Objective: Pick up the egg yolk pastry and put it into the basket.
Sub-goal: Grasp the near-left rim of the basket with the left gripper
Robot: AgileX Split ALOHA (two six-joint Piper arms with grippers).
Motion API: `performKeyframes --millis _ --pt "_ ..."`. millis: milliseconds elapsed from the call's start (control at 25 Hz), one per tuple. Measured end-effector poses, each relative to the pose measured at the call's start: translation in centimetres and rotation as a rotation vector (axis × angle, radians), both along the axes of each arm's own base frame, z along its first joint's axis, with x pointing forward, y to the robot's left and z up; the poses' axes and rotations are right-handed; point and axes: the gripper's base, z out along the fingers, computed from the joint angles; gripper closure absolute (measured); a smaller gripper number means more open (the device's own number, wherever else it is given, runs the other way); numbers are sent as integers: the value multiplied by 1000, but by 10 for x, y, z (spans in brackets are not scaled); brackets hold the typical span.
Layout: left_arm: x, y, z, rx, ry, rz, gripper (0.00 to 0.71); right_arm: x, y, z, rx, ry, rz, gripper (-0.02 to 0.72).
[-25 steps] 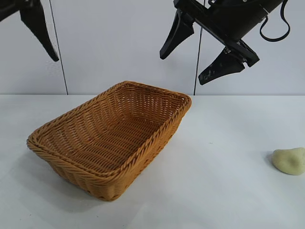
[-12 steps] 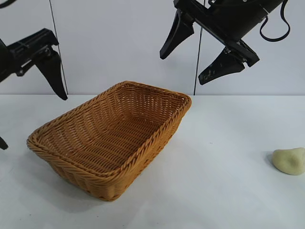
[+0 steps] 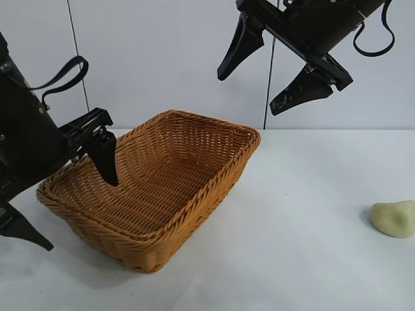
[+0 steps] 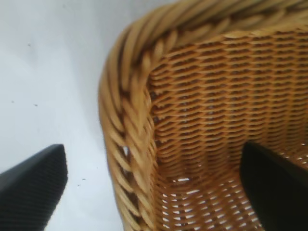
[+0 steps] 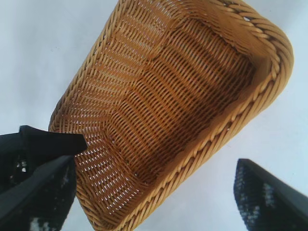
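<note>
Pickup not begun: your left gripper (image 3: 65, 194) straddles the basket (image 3: 194, 194) rim, spread; pastry (image 3: 394, 218) lies well apart, needing reach.

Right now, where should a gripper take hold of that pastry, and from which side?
Probably from straight above, fingers across the narrower middle of the pastry. It lies low and rounded on the table, clear of the basket, with bare table around it.

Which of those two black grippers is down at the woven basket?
The left gripper, open, astride the orange-tan wicker basket's braided rim. The right gripper hangs open high above the table.
</note>
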Motion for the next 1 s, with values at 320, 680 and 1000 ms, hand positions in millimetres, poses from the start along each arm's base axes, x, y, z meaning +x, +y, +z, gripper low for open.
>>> performKeyframes --millis 320,680,1000 --pt "3 -1 -14 12 11 5 14 1 0 0 0 -5 -4 66" --pt "6 -1 -21 15 8 9 168 2 0 0 0 -17 -13 66" --pt "6 -2 -20 9 2 13 621 2 0 0 0 -17 -13 66"
